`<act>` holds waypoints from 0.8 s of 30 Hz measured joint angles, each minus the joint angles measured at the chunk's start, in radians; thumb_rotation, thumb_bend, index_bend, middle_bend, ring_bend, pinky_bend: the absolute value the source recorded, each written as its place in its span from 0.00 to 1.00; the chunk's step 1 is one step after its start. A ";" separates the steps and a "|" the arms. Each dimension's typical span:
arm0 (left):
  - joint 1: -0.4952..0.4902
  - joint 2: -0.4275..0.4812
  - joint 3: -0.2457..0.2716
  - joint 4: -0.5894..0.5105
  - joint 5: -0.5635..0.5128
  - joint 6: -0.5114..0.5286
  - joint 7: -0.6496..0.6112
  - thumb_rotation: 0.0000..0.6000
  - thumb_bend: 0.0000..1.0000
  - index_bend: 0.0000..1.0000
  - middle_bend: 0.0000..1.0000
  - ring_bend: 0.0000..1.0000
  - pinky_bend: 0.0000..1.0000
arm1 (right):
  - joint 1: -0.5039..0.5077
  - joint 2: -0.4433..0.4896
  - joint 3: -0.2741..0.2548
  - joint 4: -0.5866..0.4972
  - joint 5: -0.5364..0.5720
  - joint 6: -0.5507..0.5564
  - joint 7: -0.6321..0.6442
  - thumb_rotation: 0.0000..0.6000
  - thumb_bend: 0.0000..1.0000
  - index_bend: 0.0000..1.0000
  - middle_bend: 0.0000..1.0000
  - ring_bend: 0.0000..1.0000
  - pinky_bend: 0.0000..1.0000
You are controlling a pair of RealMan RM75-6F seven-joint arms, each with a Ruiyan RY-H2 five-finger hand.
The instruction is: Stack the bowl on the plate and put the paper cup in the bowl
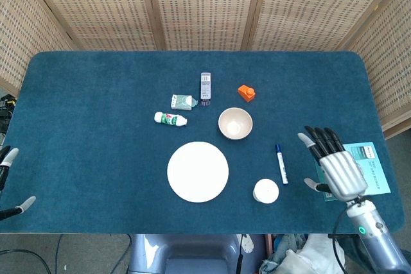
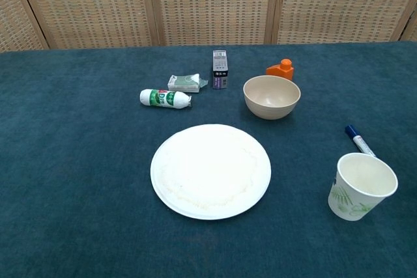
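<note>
Cloth-covered table (image 1: 96,107) comes first, its blue top carrying a white plate (image 1: 198,172) near the front middle, with the beige bowl (image 1: 235,123) apart from it toward the back right and the paper cup (image 1: 266,190) upright off the plate's front right, a blue marker (image 1: 280,163) lying just beside the cup. Right hand (image 1: 335,167) hovers over the table's right edge with fingers spread and nothing in them, partly covering a teal box (image 1: 369,166). Of the left hand (image 1: 14,184) only pale fingertips show at the left edge, holding nothing, and behind the bowl lie an orange block (image 1: 246,92), a small dark box (image 1: 205,88), a packet (image 1: 183,101) and a green-and-white tube (image 1: 170,119).
</note>
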 measured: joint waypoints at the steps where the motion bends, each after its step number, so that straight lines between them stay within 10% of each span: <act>1: -0.003 -0.001 -0.003 -0.002 -0.008 -0.007 0.004 1.00 0.00 0.00 0.00 0.00 0.00 | 0.030 -0.001 0.010 0.010 0.009 -0.039 0.015 1.00 0.00 0.11 0.00 0.00 0.00; 9: -0.023 -0.003 -0.023 -0.011 -0.058 -0.050 0.023 1.00 0.00 0.00 0.00 0.00 0.00 | 0.285 -0.092 0.074 0.165 0.105 -0.340 0.148 1.00 0.00 0.17 0.00 0.00 0.00; 24: -0.050 0.011 -0.033 -0.018 -0.090 -0.103 0.007 1.00 0.00 0.00 0.00 0.00 0.00 | 0.482 -0.416 0.096 0.433 0.286 -0.495 -0.005 1.00 0.01 0.22 0.00 0.00 0.00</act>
